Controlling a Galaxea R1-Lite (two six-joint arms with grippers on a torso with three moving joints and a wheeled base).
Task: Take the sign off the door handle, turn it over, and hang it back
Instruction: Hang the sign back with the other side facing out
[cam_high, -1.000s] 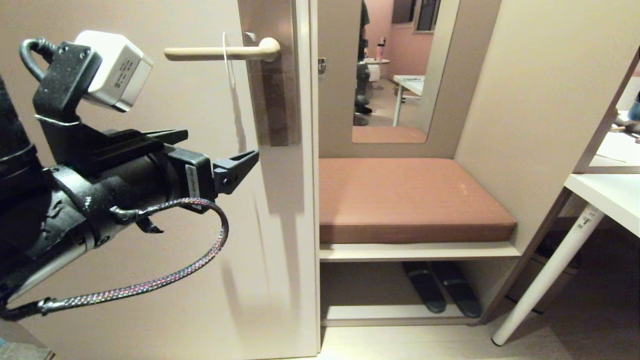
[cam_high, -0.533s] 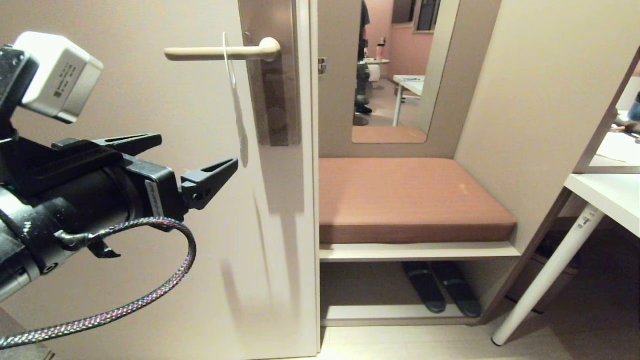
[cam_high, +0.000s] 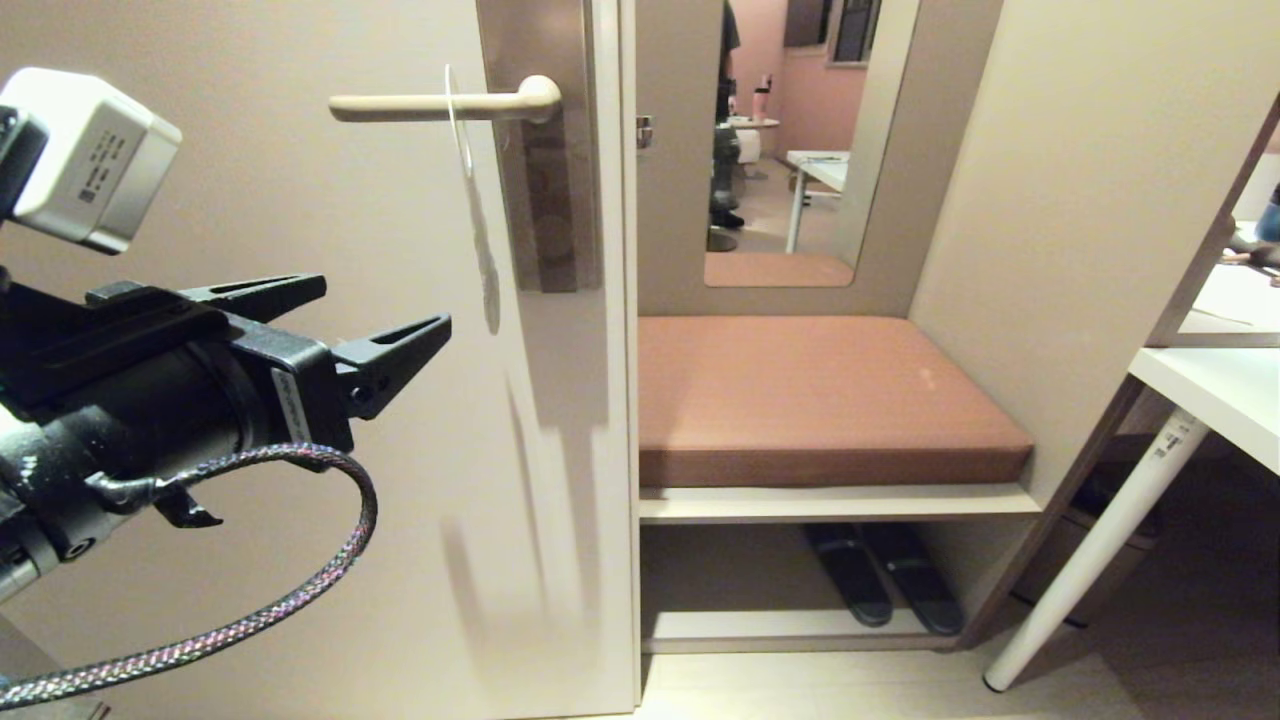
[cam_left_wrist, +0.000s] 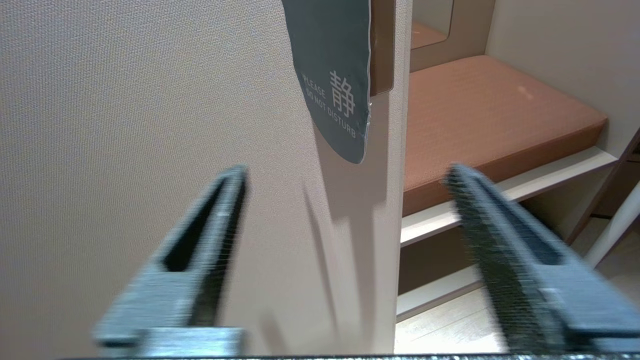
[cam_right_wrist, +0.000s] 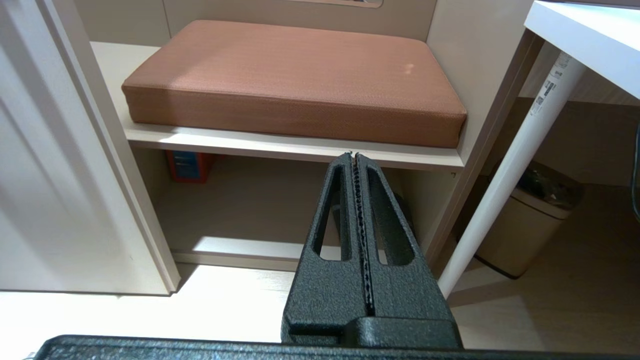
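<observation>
Sign (cam_high: 478, 215) hung on door handle (cam_high: 440, 103), edge-on in head view; blue "do not disturb" face toward left gripper (cam_high: 385, 305). Left gripper open, empty, below-left of sign, apart. Right gripper (cam_right_wrist: 354, 156) closed, empty, near cushioned bench (cam_right_wrist: 295, 80).

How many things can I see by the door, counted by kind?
Signs: 1, the sign hanging on the handle
Door handles: 1, the door handle
Seat cushions: 1, the brown cushion
Robot grippers: 2, left gripper, right gripper
Total: 5
</observation>
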